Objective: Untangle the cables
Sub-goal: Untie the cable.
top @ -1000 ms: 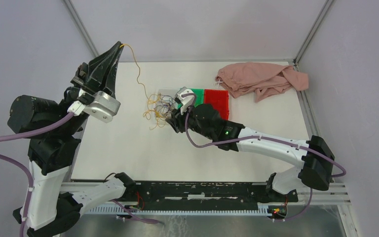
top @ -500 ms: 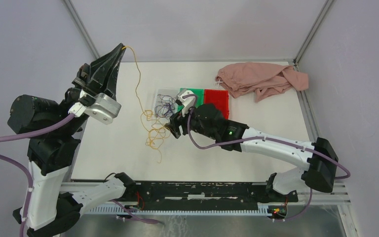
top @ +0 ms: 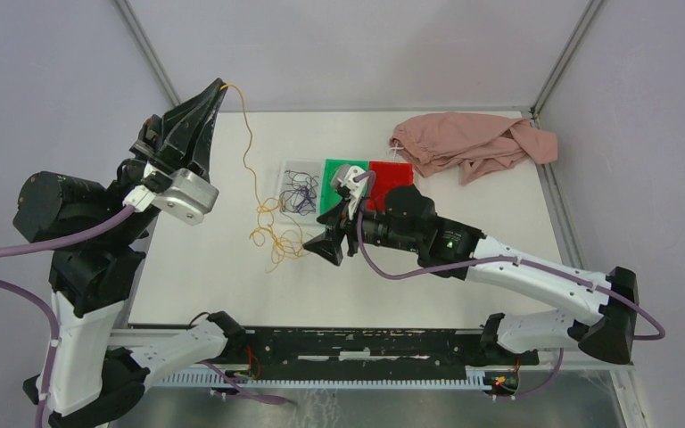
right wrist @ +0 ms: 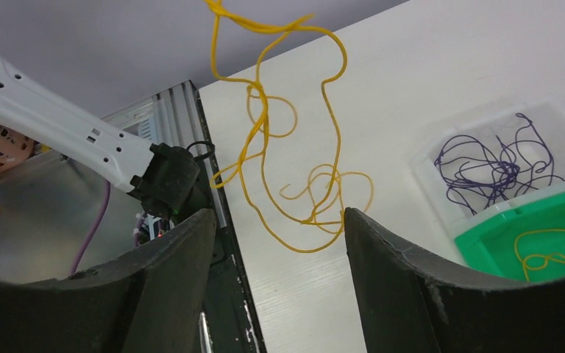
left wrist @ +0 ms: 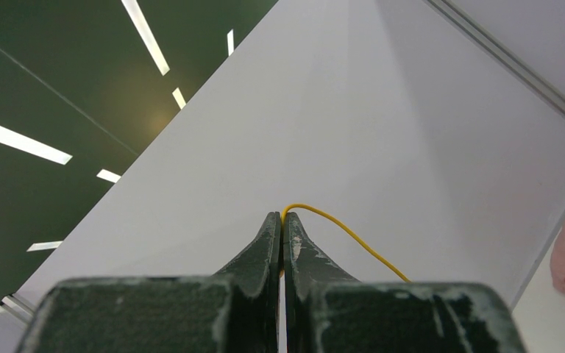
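Observation:
My left gripper (top: 221, 86) is raised at the far left and shut on the end of a yellow-orange cable (top: 274, 236). The cable hangs down from it and its lower loops rest on the white table (top: 223, 276). The left wrist view shows the shut tips (left wrist: 282, 218) with the yellow strand (left wrist: 338, 229) coming out. My right gripper (top: 325, 246) is open and empty just right of those loops. In the right wrist view (right wrist: 279, 213) the yellow loops (right wrist: 305, 221) lie beyond the fingertips. Dark purple cables (top: 301, 192) lie in a clear tray (right wrist: 430, 151).
A green tray (top: 343, 169) holding yellow strands and a red tray (top: 394, 178) stand beside the clear tray. A pink cloth (top: 468, 143) lies at the back right. The enclosure walls and the table's metal front rail (right wrist: 213, 184) are close by.
The yellow cable has come free of the purple tangle, which stays in the clear tray. My right gripper has drawn back towards the front and now stands open. The left gripper has hardly moved.

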### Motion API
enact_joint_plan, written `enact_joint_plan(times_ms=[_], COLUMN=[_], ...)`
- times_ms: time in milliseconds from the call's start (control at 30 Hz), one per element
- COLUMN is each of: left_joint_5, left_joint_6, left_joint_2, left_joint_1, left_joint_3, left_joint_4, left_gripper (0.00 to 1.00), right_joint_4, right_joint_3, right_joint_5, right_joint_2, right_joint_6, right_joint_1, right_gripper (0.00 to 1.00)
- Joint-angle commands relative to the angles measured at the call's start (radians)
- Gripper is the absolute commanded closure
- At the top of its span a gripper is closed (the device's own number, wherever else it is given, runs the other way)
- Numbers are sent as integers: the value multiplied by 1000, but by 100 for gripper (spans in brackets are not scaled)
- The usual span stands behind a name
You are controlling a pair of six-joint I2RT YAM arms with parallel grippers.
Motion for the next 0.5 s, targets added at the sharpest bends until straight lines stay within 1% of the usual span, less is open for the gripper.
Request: enact_joint_plan(times_ms=[0, 67, 100, 233, 300, 367, 433, 467], left_joint_5=[13, 17, 20, 21, 21, 25, 29, 30], left_joint_6=[-7, -11, -13, -13, -11, -12, -13, -15], left_joint_2=[-7, -6, -6, -4, -3, -1, -1, -2], left_joint_1=[-3, -4, -4, -3, -4, -3, -2, -3], left_joint_3=[23, 26, 26, 29, 31, 35, 39, 42], left_joint_4=[20, 20, 20, 20, 20, 20, 20, 20], left_gripper=[97, 97, 97, 97, 97, 97, 97, 97], right_joint_4=[2, 26, 36, 55, 61, 66, 66, 73], right_joint_3=[54, 68, 81, 156, 176, 184, 187, 183], right_joint_5=[113, 175, 172, 60, 72, 105, 150, 161], right_joint_2=[-1, 23, 40, 133, 181, 220, 253, 262], right_joint_6=[-34, -37, -28, -21, -22, -34, -44, -43], right_joint_1=[-17, -38, -52, -68, -68, -69, -68, -68], right_gripper=[30, 32, 33, 31, 31, 34, 42, 48])
